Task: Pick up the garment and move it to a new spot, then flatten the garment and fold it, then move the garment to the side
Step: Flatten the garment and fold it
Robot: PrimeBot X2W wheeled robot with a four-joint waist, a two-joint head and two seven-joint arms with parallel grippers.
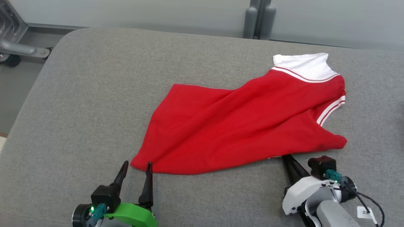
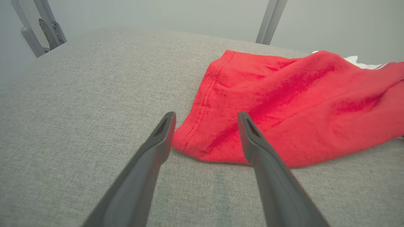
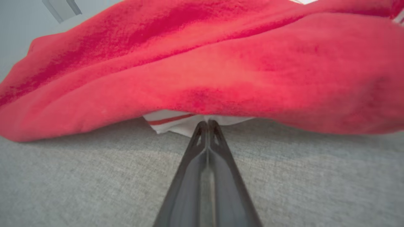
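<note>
A red garment (image 1: pixel 240 123) with short white sleeves and white striped trim lies crumpled on the grey padded table (image 1: pixel 94 94). My left gripper (image 1: pixel 138 163) is open at the garment's near left corner. In the left wrist view that hemmed corner of the garment (image 2: pixel 284 104) lies between the left gripper's (image 2: pixel 205 115) spread fingers. My right gripper (image 1: pixel 284 156) is at the garment's near right edge. In the right wrist view the right gripper (image 3: pixel 206 122) has its fingers pressed together on a white striped edge tucked beneath the red folds of the garment (image 3: pixel 221 63).
The grey table surface stretches wide to the left of and behind the garment. A grey metal frame (image 1: pixel 15 41) stands off the table's far left corner, and grey posts (image 1: pixel 258 19) stand behind the far edge.
</note>
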